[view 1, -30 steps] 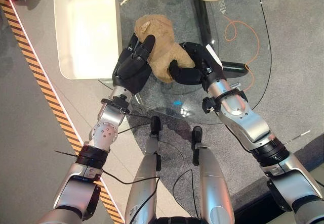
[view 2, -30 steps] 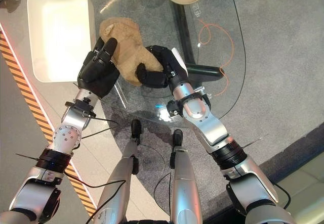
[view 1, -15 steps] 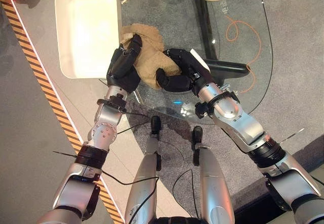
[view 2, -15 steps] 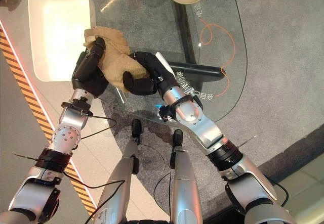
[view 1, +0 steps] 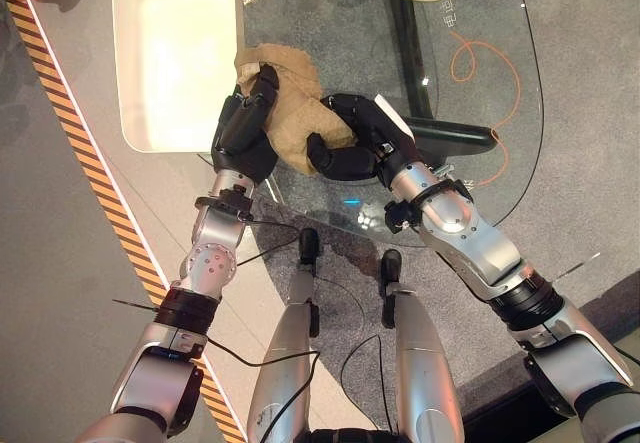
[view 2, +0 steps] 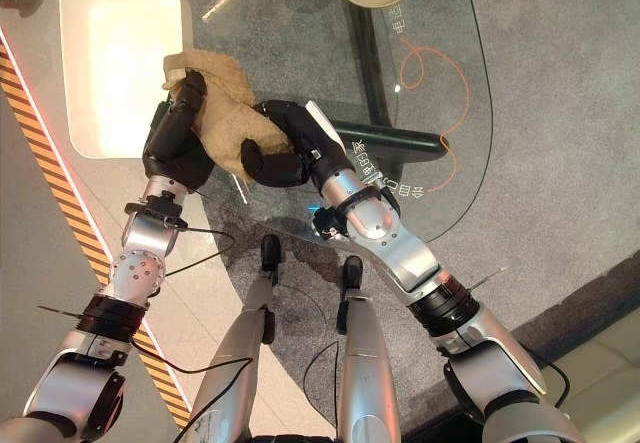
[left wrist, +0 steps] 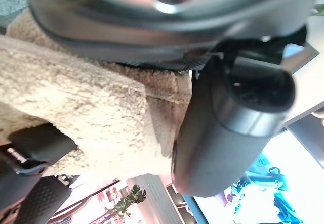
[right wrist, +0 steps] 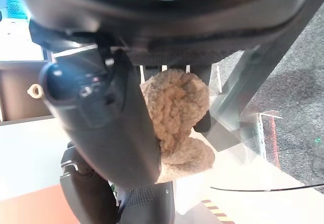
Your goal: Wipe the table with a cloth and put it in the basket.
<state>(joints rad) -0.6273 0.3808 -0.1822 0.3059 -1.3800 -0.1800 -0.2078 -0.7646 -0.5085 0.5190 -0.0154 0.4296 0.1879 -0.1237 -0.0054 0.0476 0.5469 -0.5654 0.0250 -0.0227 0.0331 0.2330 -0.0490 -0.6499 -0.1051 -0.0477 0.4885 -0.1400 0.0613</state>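
At the glass worktop's [view 1: 470,113] eight-o'clock edge, both hands' fingers, left hand [view 1: 240,128] and right hand [view 1: 350,143], clutch the tan cloth [view 1: 290,103]; white basket [view 1: 175,53] drop remains.

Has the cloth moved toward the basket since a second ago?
Yes. The cloth, held by both the left hand and right hand, has shifted left; its edge now reaches the basket rim.

one cloth [view 1: 290,103], one basket [view 1: 175,53], one table [view 1: 480,133], two hands [view 1: 240,133] [view 1: 350,148]
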